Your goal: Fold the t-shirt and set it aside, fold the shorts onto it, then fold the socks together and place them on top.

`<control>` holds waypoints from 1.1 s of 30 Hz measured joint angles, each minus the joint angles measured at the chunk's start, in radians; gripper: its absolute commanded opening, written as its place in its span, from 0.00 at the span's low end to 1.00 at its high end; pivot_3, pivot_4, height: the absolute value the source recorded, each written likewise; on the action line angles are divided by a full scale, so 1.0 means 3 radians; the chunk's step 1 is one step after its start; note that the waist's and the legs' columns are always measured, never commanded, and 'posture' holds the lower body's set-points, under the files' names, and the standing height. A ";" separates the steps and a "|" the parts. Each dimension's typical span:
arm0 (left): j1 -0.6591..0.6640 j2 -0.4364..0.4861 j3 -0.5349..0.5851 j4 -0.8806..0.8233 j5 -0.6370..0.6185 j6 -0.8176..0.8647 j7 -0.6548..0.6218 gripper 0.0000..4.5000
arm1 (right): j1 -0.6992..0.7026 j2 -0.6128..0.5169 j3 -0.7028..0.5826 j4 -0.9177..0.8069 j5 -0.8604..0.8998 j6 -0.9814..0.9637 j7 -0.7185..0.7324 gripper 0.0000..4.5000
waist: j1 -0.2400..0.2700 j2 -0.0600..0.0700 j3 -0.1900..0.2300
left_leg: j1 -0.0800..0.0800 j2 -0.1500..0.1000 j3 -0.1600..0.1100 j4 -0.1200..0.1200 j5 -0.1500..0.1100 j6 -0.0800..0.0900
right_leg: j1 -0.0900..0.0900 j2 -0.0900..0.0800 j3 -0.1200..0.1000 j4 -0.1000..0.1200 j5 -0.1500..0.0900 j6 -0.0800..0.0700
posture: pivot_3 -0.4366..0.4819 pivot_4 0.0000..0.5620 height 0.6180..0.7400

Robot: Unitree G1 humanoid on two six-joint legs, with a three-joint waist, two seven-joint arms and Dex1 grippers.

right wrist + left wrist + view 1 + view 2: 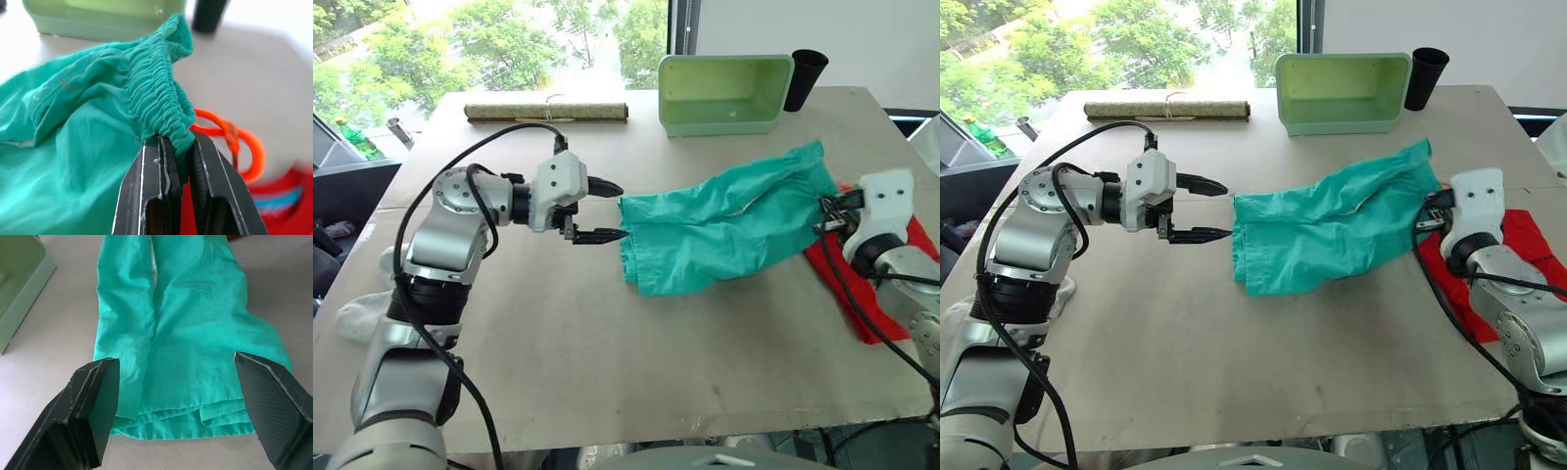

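Note:
The teal shorts (pixel 724 230) lie stretched across the middle of the table. My right gripper (pixel 176 147) is shut on their gathered waistband, beside the orange drawstring (pixel 234 142). My left gripper (pixel 624 211) is open just off the shorts' leg hem, one finger on each side of the hem's width, and holds nothing. The red t-shirt (pixel 862 294) lies flat at the table's right edge, partly under my right arm. A light sock (pixel 352 318) lies at the table's left edge, partly hidden behind my left arm.
A pale green bin (pixel 724 93) stands at the back of the table with a black cup (pixel 806 78) to its right. A rolled mat (pixel 546 112) lies at the back left. Bare tabletop (pixel 607 343) stretches in front of the shorts.

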 measured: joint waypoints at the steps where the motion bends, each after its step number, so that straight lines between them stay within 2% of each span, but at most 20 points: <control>1: -0.0023 -0.0015 -0.0012 0.0033 0.0007 -0.0011 -0.0001 0.89 | -0.0037 -0.0121 0.0112 -0.0093 -0.0083 -0.0001 0.0089 0.03 | 0.0001 -0.0001 0.0000 | 0.0000 0.0001 0.0000 0.0000 0.0000 0.0000 | 0.0000 0.0000 0.0000 0.0000 0.0000 0.0000 | 0.48 0.27 1.00; 3: -0.0106 -0.0039 -0.0065 0.0176 0.0068 -0.0093 -0.0018 0.89 | -0.0280 -0.0717 0.0875 -0.0260 -0.0709 -0.0178 0.0501 0.03 | -0.0003 0.0001 0.0001 | 0.0000 0.0001 0.0005 -0.0001 0.0000 0.0000 | -0.0004 0.0001 0.0003 -0.0004 -0.0002 0.0002 | 0.48 0.27 1.00; 5: -0.0168 -0.0062 -0.0121 0.0356 0.0161 -0.0212 -0.0036 0.89 | -0.0580 -0.0755 0.1408 -0.0259 -0.1138 -0.0305 0.0760 0.03 | -0.0007 -0.0007 -0.0003 | 0.0001 0.0005 0.0006 0.0001 0.0000 0.0000 | -0.0005 0.0004 0.0002 -0.0003 -0.0002 0.0002 | 0.48 0.27 1.00; 7: -0.0262 -0.0126 -0.0193 0.0558 0.0228 -0.0306 -0.0076 0.89 | -0.0939 -0.0529 0.1983 -0.0219 -0.1440 -0.0377 0.1076 0.03 | -0.0010 -0.0009 -0.0002 | -0.0003 0.0005 0.0008 0.0003 0.0000 0.0000 | -0.0007 0.0004 0.0003 -0.0001 -0.0002 0.0002 | 0.48 0.27 1.00; 9: -0.0309 -0.0145 -0.0223 0.0614 0.0253 -0.0333 -0.0095 0.89 | -0.1094 -0.0389 0.2165 -0.0206 -0.1500 -0.0371 0.1235 0.03 | -0.0003 -0.0010 -0.0001 | -0.0006 0.0005 0.0008 0.0007 0.0000 0.0001 | -0.0006 0.0003 0.0003 0.0000 0.0001 -0.0002 | 0.48 0.27 1.00; 10: -0.0362 -0.0147 -0.0227 0.0691 0.0259 -0.0361 -0.0124 0.89 | -0.1312 -0.0198 0.2272 -0.0156 -0.1527 -0.0315 0.1399 0.03 | -0.0001 -0.0011 0.0000 | -0.0007 0.0005 0.0008 0.0009 0.0001 0.0001 | -0.0006 0.0004 0.0003 -0.0001 0.0007 -0.0011 | 0.48 0.27 1.00; 14: -0.0425 -0.0146 -0.0226 0.0757 0.0267 -0.0424 -0.0172 0.89 | -0.1571 0.0184 0.2259 -0.0086 -0.1439 -0.0122 0.1658 0.03 | 0.0002 -0.0018 -0.0004 | -0.0006 0.0004 0.0007 0.0009 0.0001 0.0001 | -0.0003 0.0003 0.0000 -0.0002 0.0007 -0.0011 | 0.48 0.27 1.00; 20: -0.0421 -0.0102 -0.0211 0.0812 0.0294 -0.0470 -0.0184 0.89 | -0.1669 0.0594 0.2358 0.0294 -0.1284 0.0015 0.2114 0.03 | -0.0011 -0.0018 -0.0004 | -0.0003 0.0004 0.0008 0.0009 0.0001 0.0001 | -0.0003 0.0004 0.0000 0.0003 0.0007 -0.0011 | 0.48 0.27 1.00; 21: -0.0408 -0.0082 -0.0201 0.0807 0.0292 -0.0467 -0.0188 0.89 | -0.1677 0.0605 0.2391 0.0355 -0.1288 -0.0015 0.2200 0.19 | -0.0011 -0.0018 -0.0004 | -0.0003 0.0004 0.0008 0.0009 0.0001 0.0001 | -0.0003 0.0003 0.0000 0.0003 0.0007 -0.0011 | 0.48 0.27 1.00; 22: -0.0383 -0.0057 -0.0184 0.0799 0.0290 -0.0464 -0.0190 0.89 | -0.1678 0.0627 0.2415 0.0434 -0.1290 -0.0072 0.2294 0.27 | -0.0012 -0.0018 -0.0004 | -0.0003 0.0004 0.0008 0.0009 0.0001 0.0001 | -0.0003 0.0003 0.0000 0.0003 0.0007 -0.0011 | 0.48 0.27 1.00; 25: -0.0319 0.0002 -0.0152 0.0797 0.0287 -0.0460 -0.0214 0.89 | -0.1666 0.0764 0.2442 0.0647 -0.1232 -0.0177 0.2540 0.61 | -0.0014 -0.0018 -0.0004 | -0.0003 0.0004 0.0008 0.0009 0.0001 0.0001 | -0.0004 0.0004 0.0000 0.0004 0.0008 -0.0011 | 0.48 0.27 1.00; 28: -0.0312 0.0083 -0.0102 0.0797 0.0262 -0.0426 -0.0270 0.89 | -0.1637 0.0874 0.2437 0.0763 -0.1181 -0.0286 0.2685 0.91 | -0.0015 -0.0019 -0.0004 | -0.0004 0.0004 0.0008 0.0010 0.0001 0.0000 | -0.0004 0.0004 0.0000 0.0004 0.0008 -0.0011 | 0.48 0.27 1.00; 29: -0.0314 0.0121 -0.0085 0.0797 0.0245 -0.0414 -0.0309 0.89 | -0.1625 0.0947 0.2428 0.0833 -0.1163 -0.0351 0.2718 0.98 | -0.0016 -0.0019 -0.0005 | -0.0003 0.0004 0.0008 0.0010 0.0001 0.0000 | -0.0003 0.0004 0.0000 0.0004 0.0008 -0.0011 | 0.48 0.27 1.00; 33: -0.0408 0.0221 0.0005 0.0819 0.0119 -0.0299 -0.0486 0.89 | -0.1578 0.1242 0.2270 0.1085 -0.1015 -0.0425 0.2793 0.98 | -0.0012 -0.0019 -0.0004 | -0.0003 0.0004 0.0007 0.0010 0.0001 0.0000 | -0.0004 0.0005 -0.0001 0.0005 0.0008 -0.0012 | 0.48 0.27 1.00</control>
